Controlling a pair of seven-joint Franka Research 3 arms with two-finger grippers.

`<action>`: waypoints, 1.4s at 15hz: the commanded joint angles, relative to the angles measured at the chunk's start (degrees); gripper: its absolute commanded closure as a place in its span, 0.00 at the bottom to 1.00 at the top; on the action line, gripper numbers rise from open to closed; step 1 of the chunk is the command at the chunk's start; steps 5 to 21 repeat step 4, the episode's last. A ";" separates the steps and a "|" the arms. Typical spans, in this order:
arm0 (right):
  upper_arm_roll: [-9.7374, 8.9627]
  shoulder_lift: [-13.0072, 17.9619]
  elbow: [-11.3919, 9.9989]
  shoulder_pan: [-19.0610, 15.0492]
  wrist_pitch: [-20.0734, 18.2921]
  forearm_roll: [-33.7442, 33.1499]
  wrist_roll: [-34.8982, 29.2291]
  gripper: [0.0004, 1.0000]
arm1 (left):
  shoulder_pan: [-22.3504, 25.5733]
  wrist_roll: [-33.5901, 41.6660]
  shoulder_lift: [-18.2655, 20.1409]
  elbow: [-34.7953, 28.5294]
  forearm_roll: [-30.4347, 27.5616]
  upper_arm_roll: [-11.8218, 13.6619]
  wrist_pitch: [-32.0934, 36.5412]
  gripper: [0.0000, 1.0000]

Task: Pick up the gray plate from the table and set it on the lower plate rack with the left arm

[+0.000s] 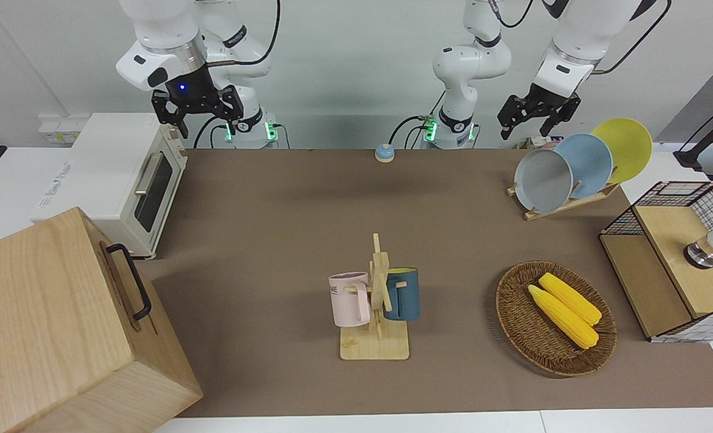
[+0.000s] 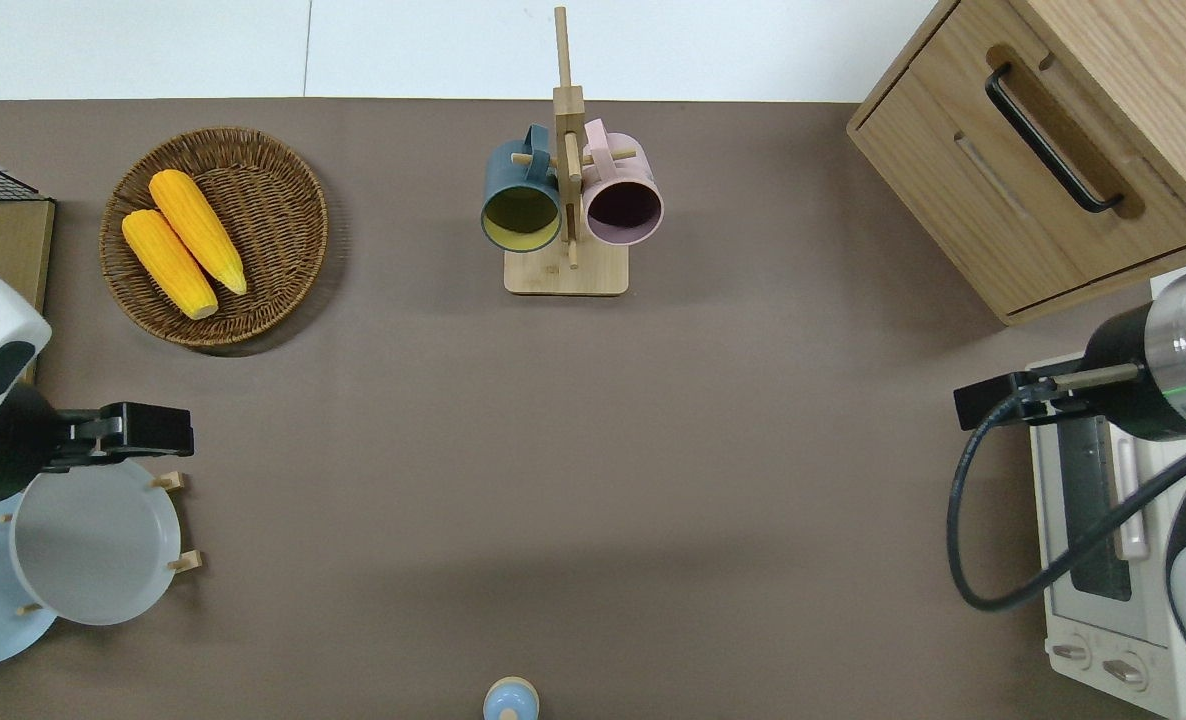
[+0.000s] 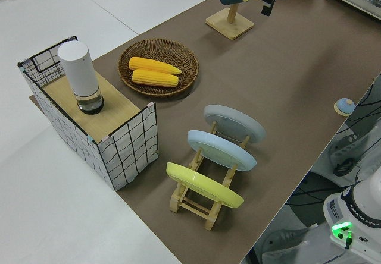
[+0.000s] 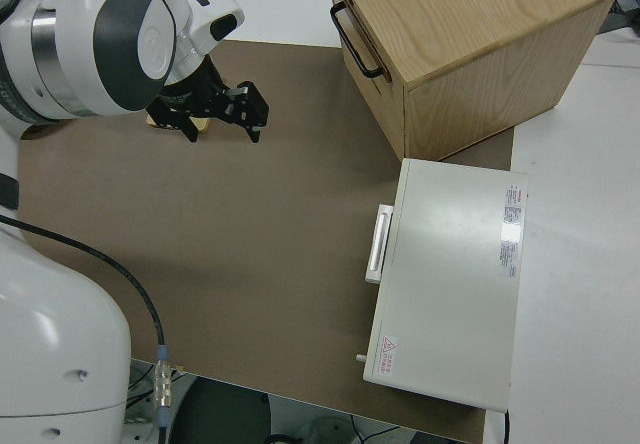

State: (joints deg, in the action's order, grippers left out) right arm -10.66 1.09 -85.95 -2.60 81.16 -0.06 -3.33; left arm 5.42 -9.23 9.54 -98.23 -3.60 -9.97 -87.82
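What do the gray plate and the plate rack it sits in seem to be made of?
The gray plate looks like matte ceramic or melamine, going by its smooth, even, dull surface. The lower plate rack looks like unfinished light wood: pale rails with upright pegs.

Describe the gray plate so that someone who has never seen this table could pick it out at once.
Go to the left arm's end of the table, where a small wooden plate rack holds three plates standing in a slanted row. The gray plate is the end one, toward the table's middle. Its neighbours are a sky-blue plate and a yellow plate.
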 commanded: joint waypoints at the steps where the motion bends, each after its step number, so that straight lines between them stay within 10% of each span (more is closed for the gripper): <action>1: -0.33 0.14 0.35 -0.56 -0.83 0.59 0.08 0.01 | -0.23 0.53 1.18 -0.83 -0.26 0.13 0.02 0.00; 21: -0.33 0.14 0.35 -0.56 -0.83 0.59 -0.01 0.01 | 0.03 0.97 1.36 -0.83 -0.17 0.21 0.72 0.00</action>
